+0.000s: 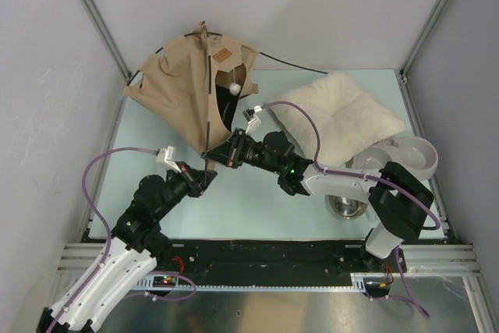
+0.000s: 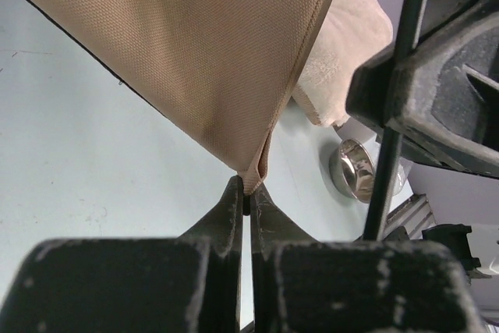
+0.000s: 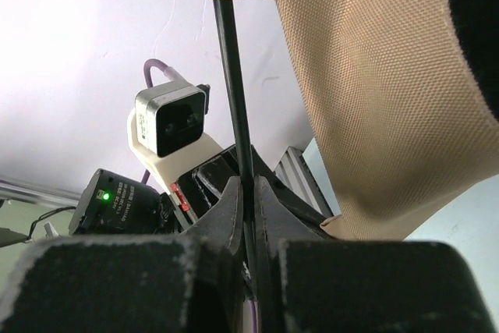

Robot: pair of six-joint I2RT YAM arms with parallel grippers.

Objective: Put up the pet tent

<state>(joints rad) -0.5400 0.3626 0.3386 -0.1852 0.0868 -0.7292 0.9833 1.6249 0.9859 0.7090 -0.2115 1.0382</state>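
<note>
Far left: pet tent (image 1: pixel 181 91); right: pillow (image 1: pixel 341 117), steel bowl (image 1: pixel 345 207); near table (image 1: pixel 257 208) open.

I'm looking into a robotics lab test cell here: plain white panel walls (image 1: pixel 312 5) framed by silver aluminium posts (image 1: pixel 95 17), a pale green surface (image 1: pixel 257 208), a black mounting rail (image 1: pixel 265 253) along the near edge, and purple cables (image 1: pixel 87 189) looping off white robot arms (image 1: pixel 101 278).
</note>
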